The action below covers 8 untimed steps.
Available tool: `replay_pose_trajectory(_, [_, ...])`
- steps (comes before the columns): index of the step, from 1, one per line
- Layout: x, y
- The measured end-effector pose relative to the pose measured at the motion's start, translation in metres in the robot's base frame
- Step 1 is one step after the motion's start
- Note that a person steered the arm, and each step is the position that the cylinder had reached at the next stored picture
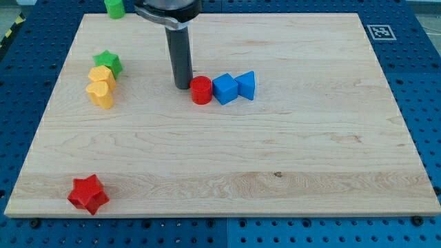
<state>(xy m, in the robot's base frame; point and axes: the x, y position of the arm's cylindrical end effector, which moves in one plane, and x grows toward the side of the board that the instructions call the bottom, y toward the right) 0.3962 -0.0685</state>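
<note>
Resting on the wooden board (289,158), my tip (182,86) sits just to the view's left of the red cylinder (201,90), close enough that I cannot tell whether the two touch or a sliver of gap remains. I have no fingers to open or close here; the arm ends in a plain dark rod (180,55) that stands upright and runs up out of the view's top.

To the view's right of the red cylinder comes a short row: a blue cube (224,88) pressed against it, then a blue triangle block (246,85) touching the cube on its far side.

Well apart, toward the view's left, a green star (108,63) sits with a yellow block (102,76) just below it and a second yellow block (100,94) below that, the three bunched together; I cannot make out the yellow shapes clearly. A red star (89,194) lies alone near the board's corner at the view's bottom left. At the view's top edge, left of the rod, a green block (114,7) sits partly cut off by the frame. A black-and-white marker (380,32) is fixed at the board's corner on the view's top right.
</note>
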Motion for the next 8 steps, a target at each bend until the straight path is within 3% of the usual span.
replay_pose_trajectory(3, [0.0, 0.011])
replay_pose_trajectory(5, [0.0, -0.049])
replay_pose_trajectory(8, [0.003, -0.053])
